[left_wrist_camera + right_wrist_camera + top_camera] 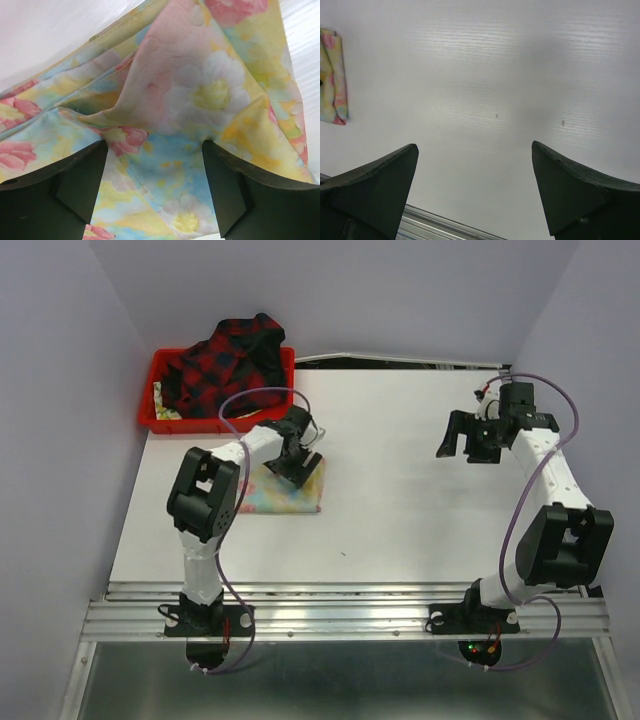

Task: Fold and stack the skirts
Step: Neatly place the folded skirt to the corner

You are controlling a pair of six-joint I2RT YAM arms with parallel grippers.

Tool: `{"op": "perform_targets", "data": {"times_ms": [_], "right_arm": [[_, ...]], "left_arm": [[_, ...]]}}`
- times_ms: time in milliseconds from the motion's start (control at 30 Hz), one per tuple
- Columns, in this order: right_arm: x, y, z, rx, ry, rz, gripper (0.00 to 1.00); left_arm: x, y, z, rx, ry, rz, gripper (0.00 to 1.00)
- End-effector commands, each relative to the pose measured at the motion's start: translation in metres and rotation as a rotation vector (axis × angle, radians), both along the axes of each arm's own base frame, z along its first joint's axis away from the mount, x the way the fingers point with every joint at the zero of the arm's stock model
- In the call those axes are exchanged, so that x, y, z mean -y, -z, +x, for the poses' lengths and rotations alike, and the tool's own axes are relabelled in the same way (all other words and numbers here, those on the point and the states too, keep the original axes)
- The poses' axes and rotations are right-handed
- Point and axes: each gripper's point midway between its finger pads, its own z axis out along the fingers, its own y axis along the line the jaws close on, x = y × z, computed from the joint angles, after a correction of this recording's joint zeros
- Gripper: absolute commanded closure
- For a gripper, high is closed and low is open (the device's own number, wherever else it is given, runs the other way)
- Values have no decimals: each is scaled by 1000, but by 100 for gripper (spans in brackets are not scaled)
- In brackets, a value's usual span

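Observation:
The floral skirt [283, 492], pastel yellow and light blue with pink flowers, lies folded on the white table left of centre. My left gripper [297, 468] is down on its far right part, open, with the cloth spread between the fingers. In the left wrist view the floral skirt [200, 90] fills the frame and a rumpled fold rises just beyond the gripper [155, 150]. The red-and-black plaid skirt [225, 358] lies heaped in the red tray. My right gripper [462, 445] is open and empty above the bare table at the right [474, 147]; the floral skirt [332, 75] shows at that view's left edge.
The red plastic tray [160, 420] stands at the table's far left corner, with a bit of pale yellow cloth [160, 398] under the plaid skirt. A metal rail [340, 605] runs along the near edge. Purple walls close in on three sides.

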Motion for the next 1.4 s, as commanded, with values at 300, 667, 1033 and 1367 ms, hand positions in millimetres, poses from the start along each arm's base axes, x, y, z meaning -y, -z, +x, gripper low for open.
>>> {"op": "perform_targets", "data": {"times_ms": [300,667,1033,1367], "right_arm": [[8,-33,15,83,-36,-34,0],[7,-40,18,89,-32,-23,0],[8,-48,16,111,-41,-38,0],[2,-69,20,198,-81,-27,0]], "left_arm": [[-216,18,-45,-142,-21,118,11],[-288,10,8,-41,-182,118,12],[-291,-56,26,104,-99,181,12],[-221,-244,31,533,-11,185,2]]}}
